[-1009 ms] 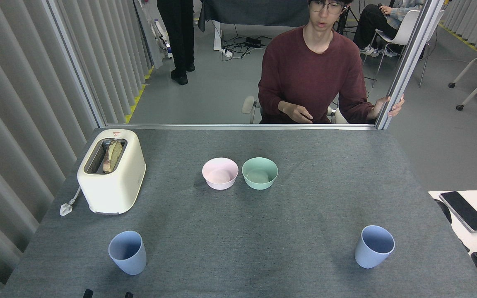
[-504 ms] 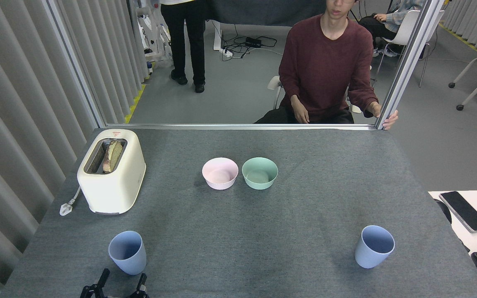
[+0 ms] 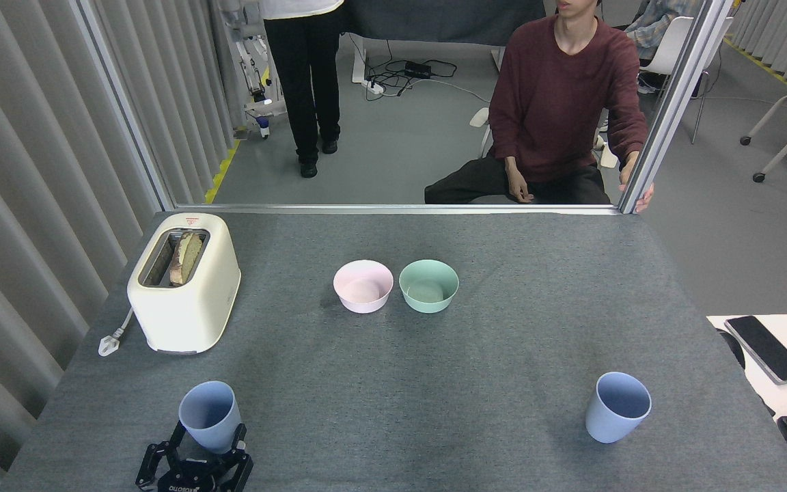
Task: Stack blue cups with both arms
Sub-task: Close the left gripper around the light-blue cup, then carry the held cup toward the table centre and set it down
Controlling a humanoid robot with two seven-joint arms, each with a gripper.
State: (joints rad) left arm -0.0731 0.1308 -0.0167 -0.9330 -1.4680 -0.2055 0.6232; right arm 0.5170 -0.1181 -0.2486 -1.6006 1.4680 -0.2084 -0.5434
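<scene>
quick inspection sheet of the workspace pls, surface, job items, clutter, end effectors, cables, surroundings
Surface: grey cloth-covered table, flat.
Job's things: two blue cups, both upright and unstacked; left blue cup near the front-left edge, right blue cup at front right.
Clutter: cream toaster with bread in its slot; pink bowl and mint-green bowl side by side at centre.
End effectors: left end effector open, fingers either side of the left cup's base; right end effector not in view.
Cables: toaster plug lying unplugged on the table.
Surroundings: seated person behind the far frame, another standing; side desk with phone.
</scene>
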